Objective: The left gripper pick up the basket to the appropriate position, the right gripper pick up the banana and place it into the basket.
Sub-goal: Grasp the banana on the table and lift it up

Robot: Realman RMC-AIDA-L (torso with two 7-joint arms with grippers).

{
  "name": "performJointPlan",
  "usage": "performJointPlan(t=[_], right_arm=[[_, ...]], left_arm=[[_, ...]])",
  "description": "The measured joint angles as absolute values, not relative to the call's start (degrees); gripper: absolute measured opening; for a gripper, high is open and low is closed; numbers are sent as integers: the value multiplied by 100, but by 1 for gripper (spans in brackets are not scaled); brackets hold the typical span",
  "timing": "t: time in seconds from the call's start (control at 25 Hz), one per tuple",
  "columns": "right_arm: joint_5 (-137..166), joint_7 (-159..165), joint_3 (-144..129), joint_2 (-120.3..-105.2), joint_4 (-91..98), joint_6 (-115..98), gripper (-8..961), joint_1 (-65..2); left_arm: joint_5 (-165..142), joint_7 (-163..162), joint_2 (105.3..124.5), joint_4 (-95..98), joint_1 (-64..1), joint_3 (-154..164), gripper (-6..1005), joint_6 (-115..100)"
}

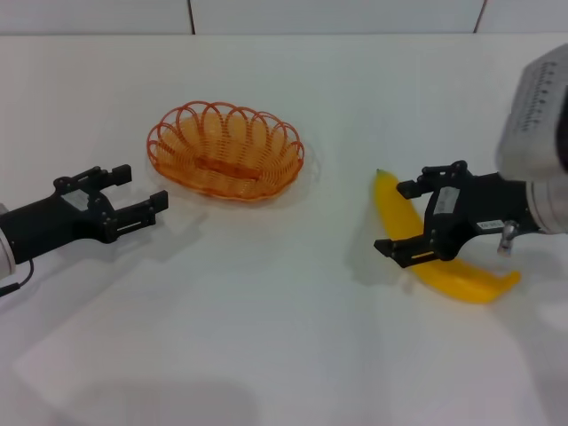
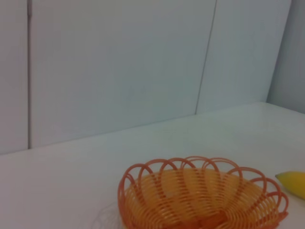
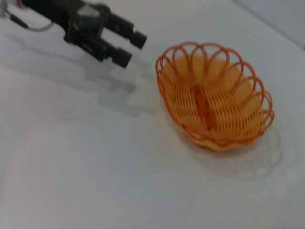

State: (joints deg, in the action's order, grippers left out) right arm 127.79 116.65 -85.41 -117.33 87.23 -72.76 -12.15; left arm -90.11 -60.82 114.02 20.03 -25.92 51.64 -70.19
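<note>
The right hand (image 1: 406, 219) is spread wide across the banana (image 1: 426, 253), so a grip around its middle can be taken. The left hand (image 1: 138, 193), open and empty, is aimed at the basket (image 1: 225, 152), which rests apart on the surface (image 1: 266, 337).

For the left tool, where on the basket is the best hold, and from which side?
Probably the scalloped rim at the end of the basket nearest the left tool, coming in from the robot's left. The open wire loops there stand up, letting one finger pass inside and one outside. The tool is open and apart from it.
</note>
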Motion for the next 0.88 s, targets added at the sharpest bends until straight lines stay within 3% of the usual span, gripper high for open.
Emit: performJointPlan(t=[0.88], right_arm=[[14779,13590,-9677,-11708,8990,-7662,864,-1764]], left_arm=[[-9018,-6002,11424,2004,-2634,5221,802,-6995]])
